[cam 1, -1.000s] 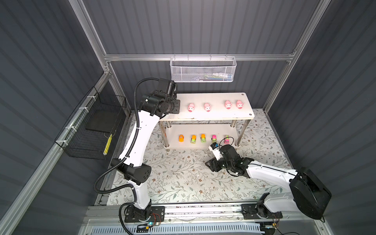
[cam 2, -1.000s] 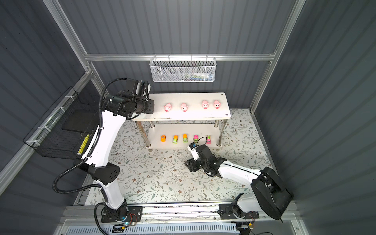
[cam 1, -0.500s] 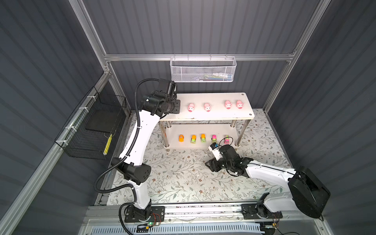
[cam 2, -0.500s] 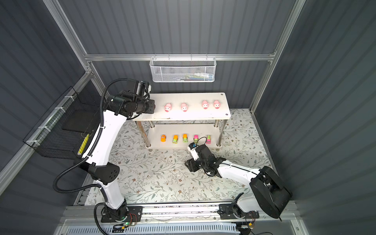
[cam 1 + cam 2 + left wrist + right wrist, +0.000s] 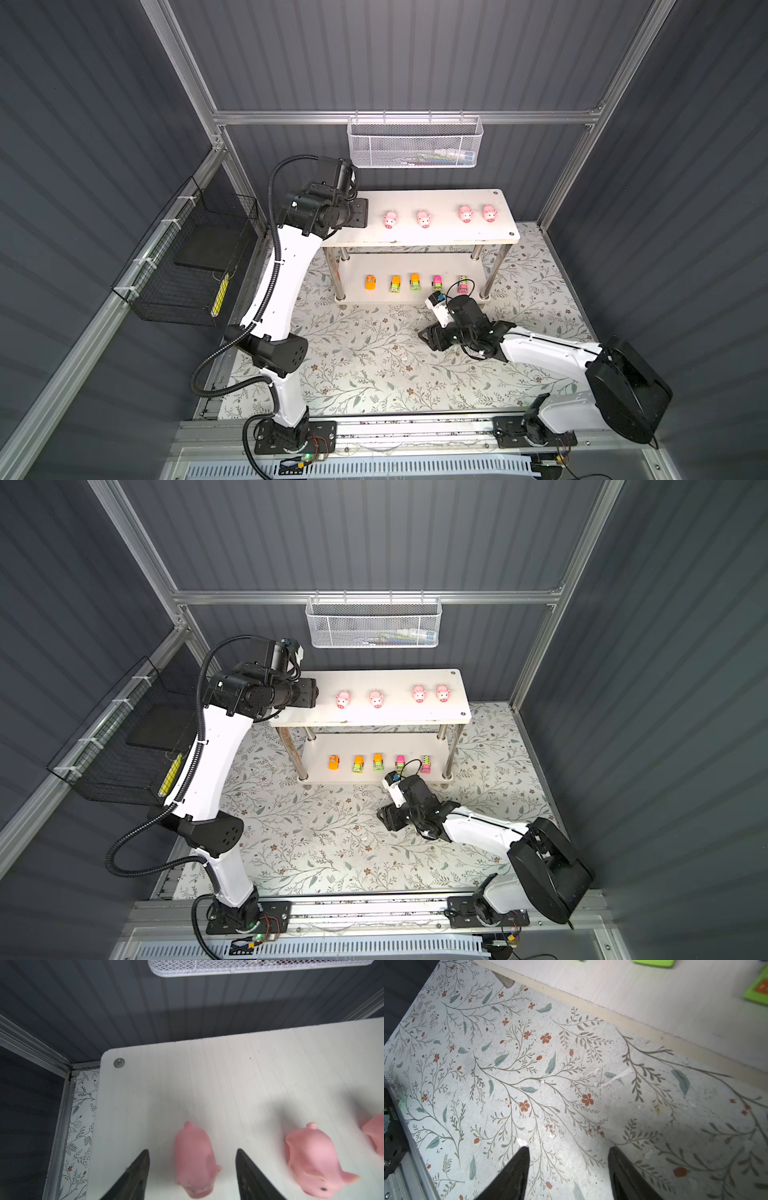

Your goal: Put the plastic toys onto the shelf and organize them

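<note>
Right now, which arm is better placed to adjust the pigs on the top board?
Left: the left fingers, open, flank a pig on the shelf's top board. The right fingers hang over the mat, empty.

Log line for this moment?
left gripper: open, straddling pig on shelf top | right gripper: open, empty, over mat | lower board: five cars

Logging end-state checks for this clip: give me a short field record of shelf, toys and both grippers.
Shelf top board: four pigs in a row, plus a fifth pig
Shelf lower board: five vehicles in a row
Left gripper: open, straddling the fifth pig, gaps both sides
Right gripper: open, empty, over the floral mat
Toys off shelf: none visible
</note>
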